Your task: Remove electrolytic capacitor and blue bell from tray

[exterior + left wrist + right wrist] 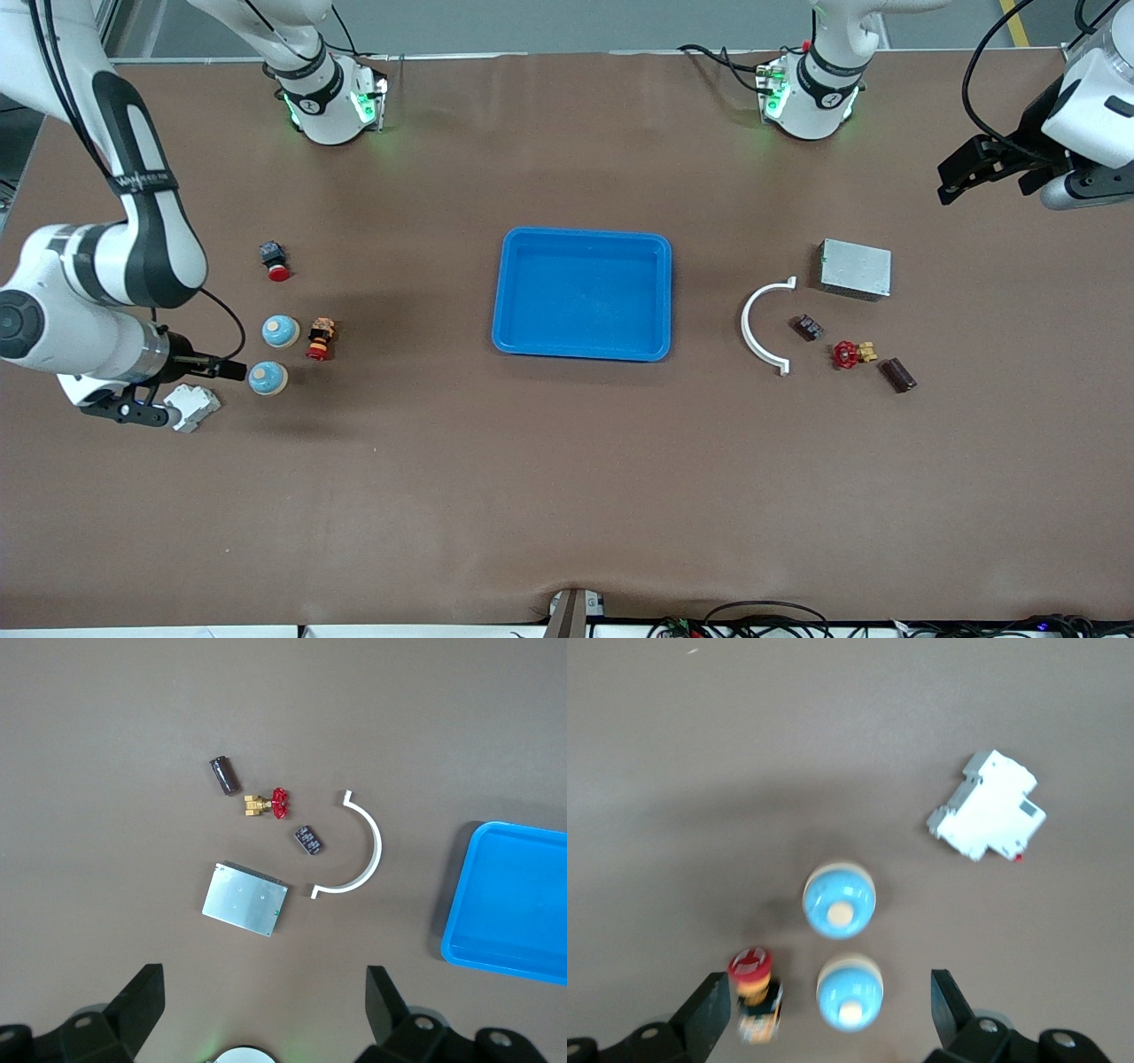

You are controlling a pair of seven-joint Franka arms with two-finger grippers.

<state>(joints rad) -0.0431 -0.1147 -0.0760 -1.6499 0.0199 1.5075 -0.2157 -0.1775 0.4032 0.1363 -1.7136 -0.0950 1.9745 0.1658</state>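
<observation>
Nearest the front camera lies a white breaker (pixel 192 407), on the counter toward the right arm's end.

Tray (pixel 582 353): centre of counter, nothing in it.

Electrolytic capacitor (pixel 897 375): dark brown cylinder, on its side on the counter toward the left arm's end, well apart from the tray, long axis slanting across the counter. A red-handled valve (pixel 850 354) is just beside it; a small black part (pixel 807 328), a white curved clip (pixel 764 330) and a grey metal box (pixel 855 268) lie near.

Blue bells (pixel 280 330): two, upright on the counter toward the right arm's end, beside a red-capped push button (pixel 321 339). Which one the task means cannot be told.

Left gripper (pixel 263 971): over bare counter by the metal box, jaws wide, holding nothing.

Right gripper (pixel 826 979): over the bells, jaws wide, holding nothing.

Judgement: both named items are already out; the left arm is nearer the capacitor, the right arm nearer the bells.
</observation>
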